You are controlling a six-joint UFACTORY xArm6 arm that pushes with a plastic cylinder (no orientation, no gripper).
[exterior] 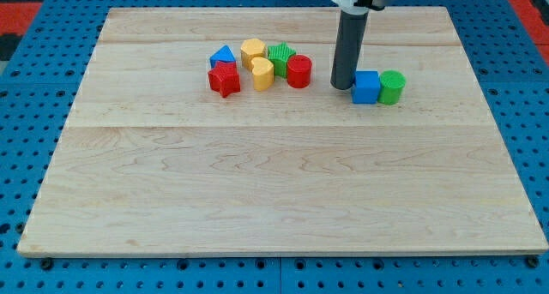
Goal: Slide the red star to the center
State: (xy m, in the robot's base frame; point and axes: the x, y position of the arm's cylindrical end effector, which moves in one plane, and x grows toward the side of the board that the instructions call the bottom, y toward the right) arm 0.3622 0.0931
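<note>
The red star (224, 80) lies on the wooden board (274, 183) toward the view's upper left, at the left end of a cluster. A blue triangle (223, 57) touches its top side. A yellow heart (262, 73) sits just to its right. My tip (342, 87) rests on the board well to the right of the star, beyond the red cylinder (298, 72), and right against the left side of the blue cube (366, 87).
A yellow hexagon (252, 51) and a green star-like block (280, 57) sit at the cluster's top. A green cylinder (392, 87) touches the blue cube's right side. Blue pegboard (34, 114) surrounds the board.
</note>
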